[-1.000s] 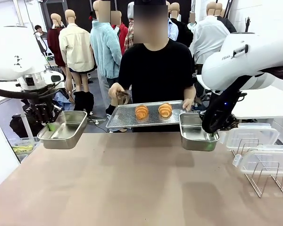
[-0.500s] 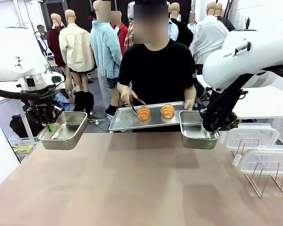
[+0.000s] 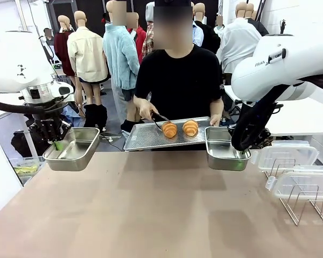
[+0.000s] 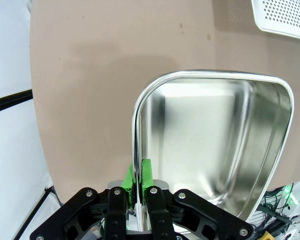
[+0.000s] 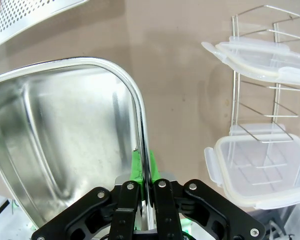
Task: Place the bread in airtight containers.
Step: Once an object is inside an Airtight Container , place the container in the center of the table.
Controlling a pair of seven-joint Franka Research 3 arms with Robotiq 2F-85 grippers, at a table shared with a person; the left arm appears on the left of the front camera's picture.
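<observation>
Sitting side by side, the two bread rolls [image 3: 190, 127] are on the perforated tray [image 3: 145, 138] that the person holds up, between the two grippers and a bit beyond them. The person's tongs [image 3: 158, 117] touch the roll nearer the left gripper [image 3: 57, 144]. That gripper is clamped tight on the rim of the left tin [image 3: 75, 148], which is empty and sticks out toward the middle. The right gripper [image 3: 242, 154] is pinched on the rim of the right tin [image 3: 222, 150], empty too. Just outside the right gripper, two clear lids [image 3: 288, 156] rest on a wire rack [image 3: 304, 207].
</observation>
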